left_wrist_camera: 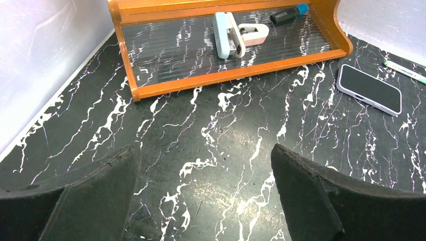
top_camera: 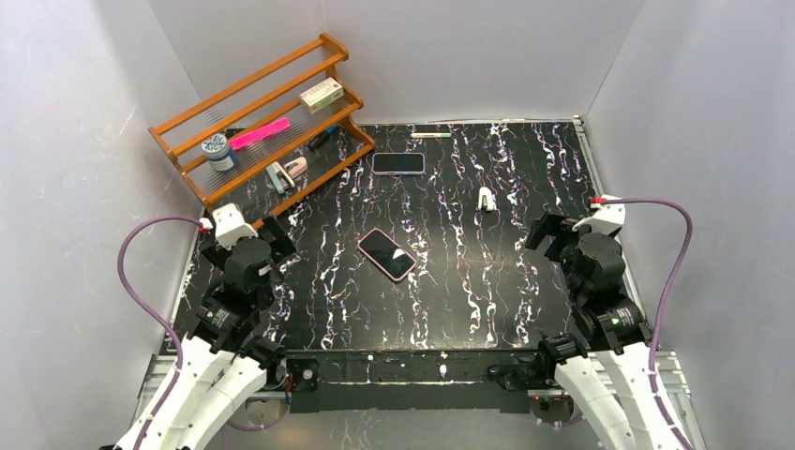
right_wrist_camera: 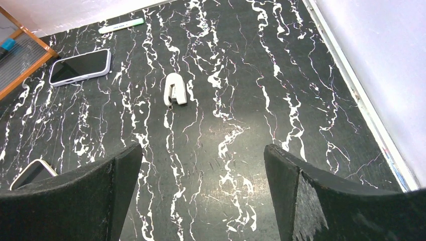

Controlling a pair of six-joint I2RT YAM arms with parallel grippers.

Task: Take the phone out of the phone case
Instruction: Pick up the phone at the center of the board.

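A phone in a pink case (top_camera: 387, 253) lies screen up at the middle of the black marbled table (top_camera: 469, 281). Only its corner shows in the right wrist view (right_wrist_camera: 31, 173). A second phone in a pale grey case (top_camera: 398, 163) lies farther back; it also shows in the left wrist view (left_wrist_camera: 369, 89) and the right wrist view (right_wrist_camera: 80, 67). My left gripper (top_camera: 274, 234) (left_wrist_camera: 205, 150) is open and empty over bare table, left of the pink-cased phone. My right gripper (top_camera: 548, 232) (right_wrist_camera: 202, 148) is open and empty, to the right of it.
A wooden rack (top_camera: 262, 122) stands at the back left, holding a box, a pink item, a jar and a stapler (left_wrist_camera: 227, 34). A small white clip-like object (top_camera: 485, 198) (right_wrist_camera: 175, 90) and a marker (top_camera: 430, 135) lie on the table. White walls enclose the sides.
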